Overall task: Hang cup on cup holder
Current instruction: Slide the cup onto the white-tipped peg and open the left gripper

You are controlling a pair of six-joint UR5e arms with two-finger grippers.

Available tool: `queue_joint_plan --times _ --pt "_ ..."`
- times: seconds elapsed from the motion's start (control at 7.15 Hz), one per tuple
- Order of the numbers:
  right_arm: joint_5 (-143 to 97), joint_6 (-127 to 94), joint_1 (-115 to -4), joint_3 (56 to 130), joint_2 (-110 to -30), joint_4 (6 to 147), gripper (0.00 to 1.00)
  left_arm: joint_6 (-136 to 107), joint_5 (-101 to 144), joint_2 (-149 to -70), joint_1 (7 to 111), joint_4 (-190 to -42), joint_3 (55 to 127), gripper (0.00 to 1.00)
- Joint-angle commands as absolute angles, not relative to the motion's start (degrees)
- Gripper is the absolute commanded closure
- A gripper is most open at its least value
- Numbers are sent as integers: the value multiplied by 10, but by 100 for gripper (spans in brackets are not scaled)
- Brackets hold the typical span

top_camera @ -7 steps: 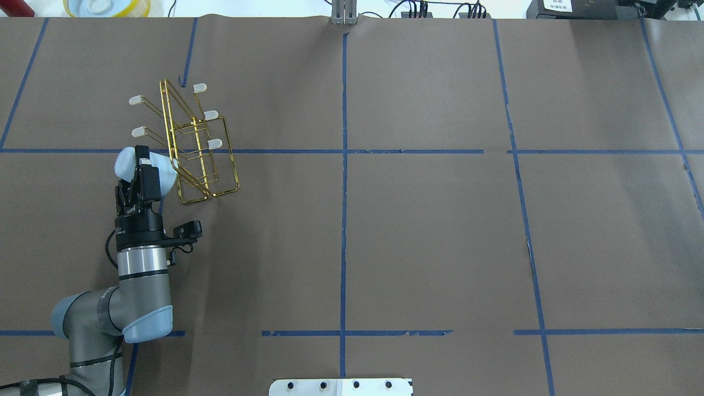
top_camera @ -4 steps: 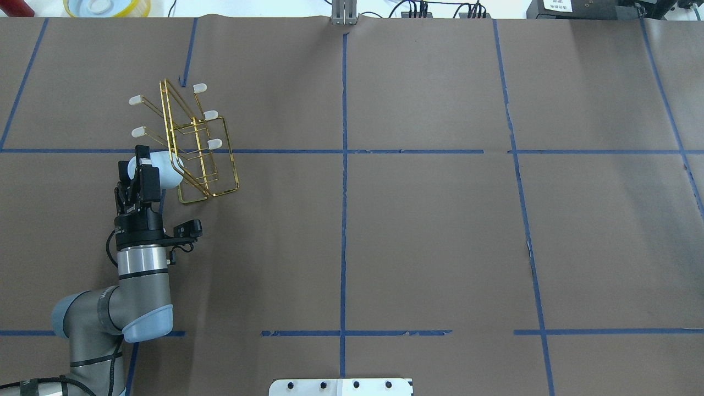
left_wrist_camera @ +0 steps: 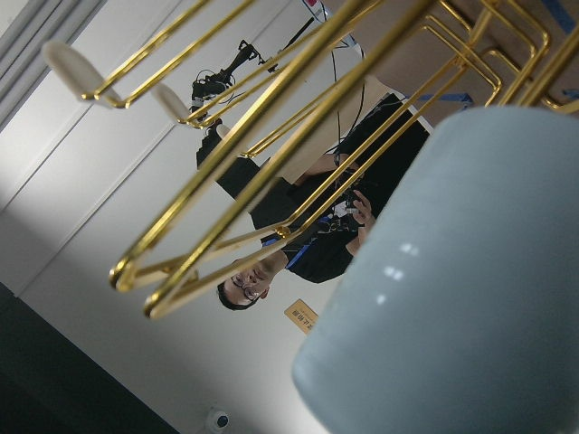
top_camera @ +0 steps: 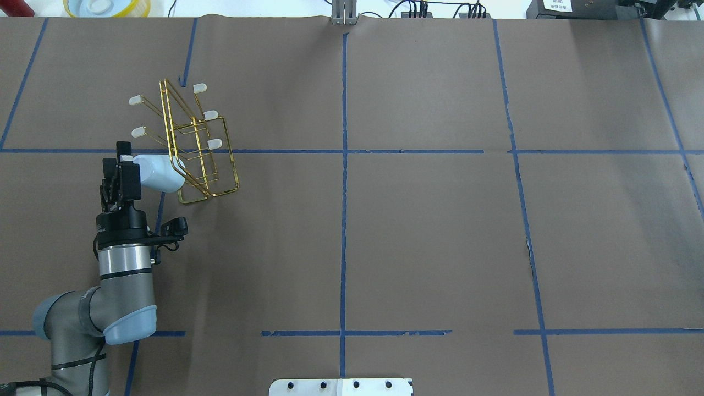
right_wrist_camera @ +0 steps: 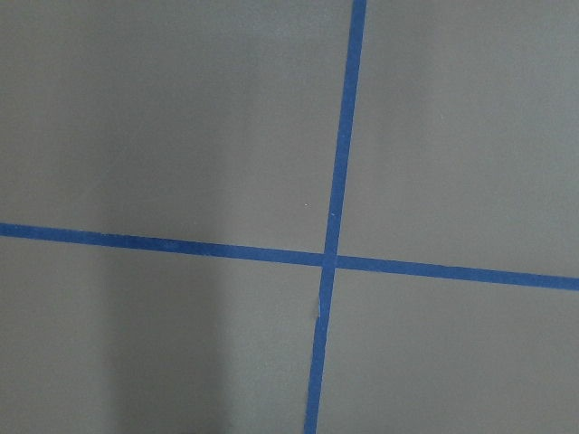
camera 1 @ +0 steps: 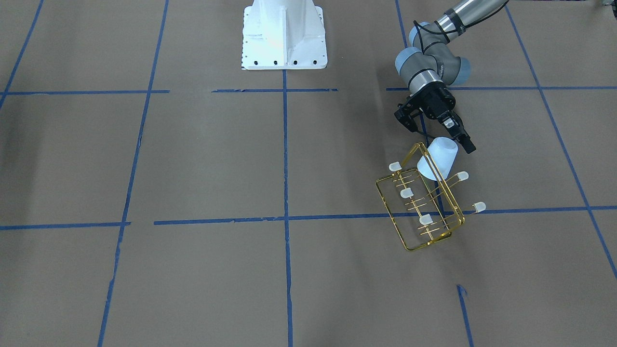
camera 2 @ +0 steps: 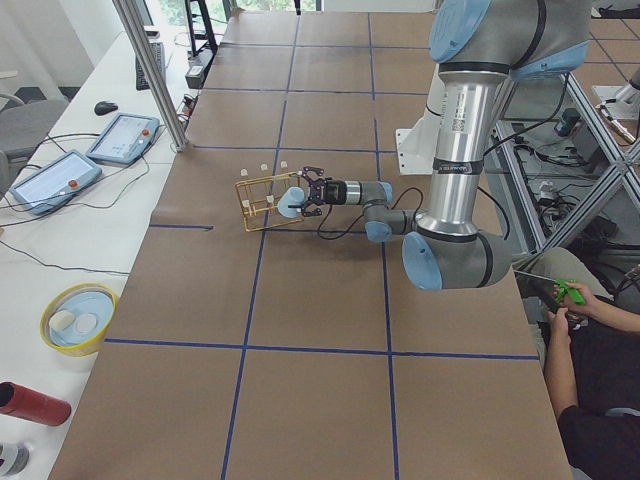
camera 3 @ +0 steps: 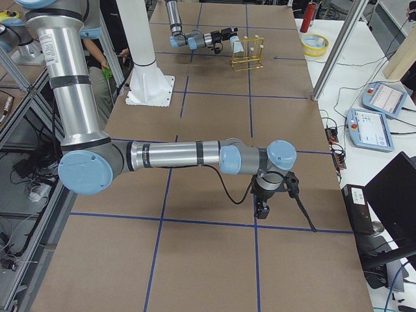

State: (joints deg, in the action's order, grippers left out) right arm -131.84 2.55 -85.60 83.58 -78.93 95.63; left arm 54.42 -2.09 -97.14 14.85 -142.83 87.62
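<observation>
In the left wrist view the cup [left_wrist_camera: 461,271] is cut off by the right and bottom edges. The rack [left_wrist_camera: 271,143] wires, blurred up close, run out past the top edge, and a person [left_wrist_camera: 244,282] behind is partly hidden by them. From overhead, whichever part of the rack carries the cup is hidden by the cup's wall. The left arm [top_camera: 121,275] leaves at the lower left corner. The right fingers [camera 3: 263,209], low in the right side view, are too small to tell whether they're apart.

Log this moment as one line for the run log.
left end effector: open, at cup base | cup: tilted over a cup holder prong | right end effector: state unclear
</observation>
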Motion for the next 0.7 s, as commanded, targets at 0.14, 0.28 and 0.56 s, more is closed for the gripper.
queue_joint_plan --times 0.14,0.28,0.56 --pt "-1318 25 -856 836 -789 956 0 475 -16 -891 148 -1466 948 0" --pt "-1318 25 -856 836 -789 956 0 418 -13 -870 148 -1466 969 0" --pt "-1318 25 -856 836 -789 956 0 278 44 -822 148 -1535 1009 0"
